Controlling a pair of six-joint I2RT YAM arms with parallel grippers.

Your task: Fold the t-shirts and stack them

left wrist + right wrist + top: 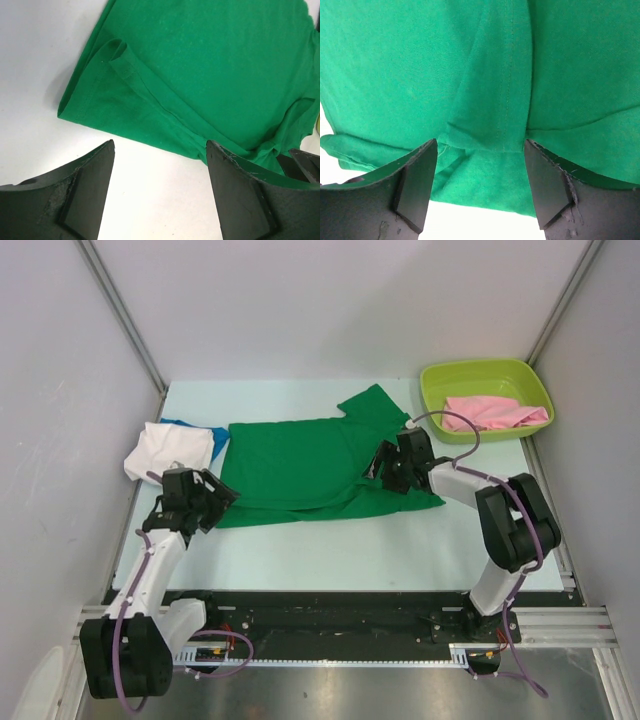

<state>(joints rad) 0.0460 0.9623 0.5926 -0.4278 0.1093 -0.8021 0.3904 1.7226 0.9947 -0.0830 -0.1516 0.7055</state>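
Note:
A bright green t-shirt lies spread across the middle of the table, one sleeve pointing to the far side. My left gripper is at its near-left corner. In the left wrist view the left gripper stands open over bare table, just short of the green hem. My right gripper is over the shirt's right part. In the right wrist view it is open, straddling a folded seam of the green cloth. A white t-shirt lies on a blue one at the far left. The pink t-shirt lies in the tub.
A lime-green plastic tub stands at the far right corner of the table. Grey walls and metal posts close in the table on the left, back and right. The arms' bases and cables sit along the near edge.

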